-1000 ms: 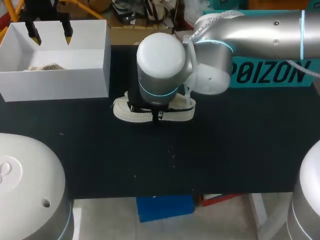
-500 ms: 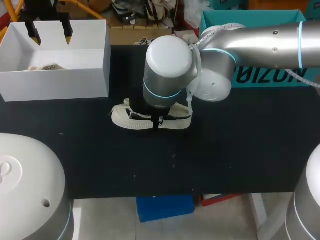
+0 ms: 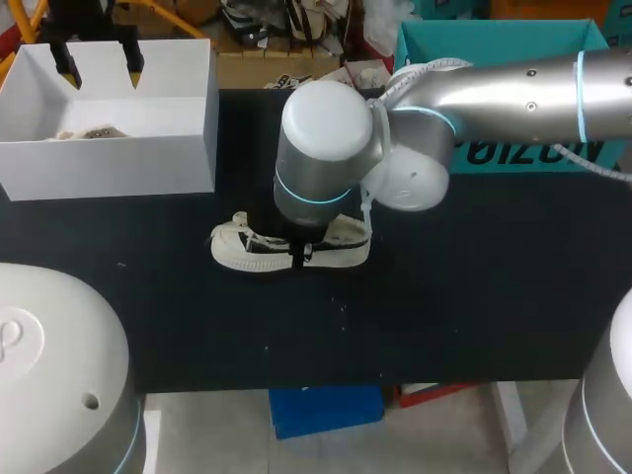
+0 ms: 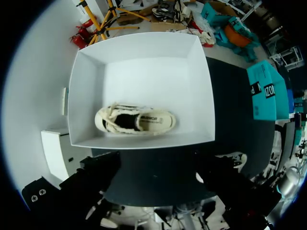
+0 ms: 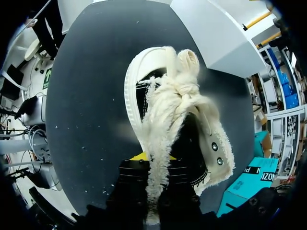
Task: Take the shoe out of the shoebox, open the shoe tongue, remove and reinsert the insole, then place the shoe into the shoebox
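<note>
**Over the table's middle: a shoe with nothing pinning it down**

Over at the far left, my left gripper (image 3: 99, 69) is hanging above the white shoebox (image 3: 109, 168), spread wide and carrying nothing. Another shoe (image 4: 135, 120) is lying inside the box, towards the near wall. I am judging that it is leaving less room for the return later, so a careless drop could land one shoe on the other.

Moving to the centre, the task's shoe (image 3: 247, 252) is sitting on its sole on the black table (image 3: 444, 296), well apart from the box. My right arm (image 3: 326, 148) is covering its heel half from above.

From the wrist, the right gripper (image 5: 153, 177) is sitting right at the shoe's opening. The frayed tongue (image 5: 168, 110) and laces are running down into it. I cannot tell whether it is closed on that fabric, since the fringe is hiding the contact.

That is what I am worrying about most. Nothing is holding the sole down, because the other arm is far off. Any pull on the tongue is likely to be dragging or tipping the whole shoe rather than opening it. The loose strands could also be snagging on release.

At the right, the teal lid (image 3: 494, 39) is lying close behind the arm, so a wide swing may be nudging it.
</note>
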